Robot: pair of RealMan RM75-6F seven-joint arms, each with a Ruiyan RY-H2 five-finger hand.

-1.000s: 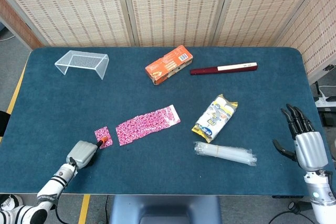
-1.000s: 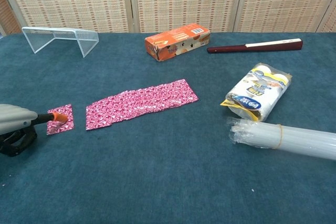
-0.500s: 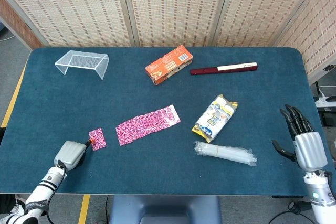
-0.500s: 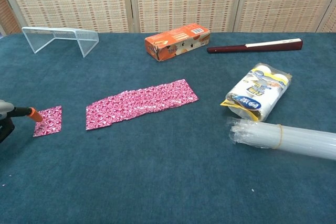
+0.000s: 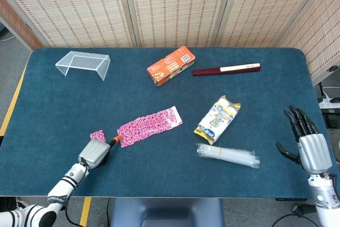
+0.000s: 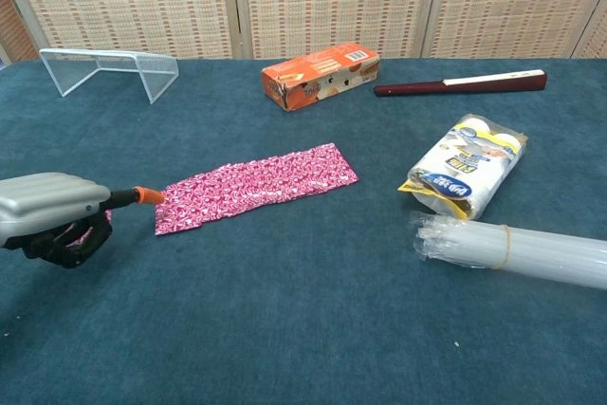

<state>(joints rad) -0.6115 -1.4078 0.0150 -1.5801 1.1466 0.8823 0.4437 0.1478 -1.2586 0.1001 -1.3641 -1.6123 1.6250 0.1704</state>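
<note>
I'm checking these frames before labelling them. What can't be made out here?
- Small pink piece: mostly hidden by the left hand in both views.
- Left hand's fingers: in head view under its grey back, so whether they grip anything is unclear.
- Right hand: outside the chest view.
- Clear tube bundle: cut by the chest view's right edge.
- Print on the orange box: too small.

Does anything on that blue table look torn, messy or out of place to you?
Yes: the pink patterned wrapper lies flat but in two pieces, with a small scrap apart from it at its left end, partly hidden by the left robot hand. That hand's orange fingertip sits at the long piece's torn end. Everything else lies tidy.
</note>
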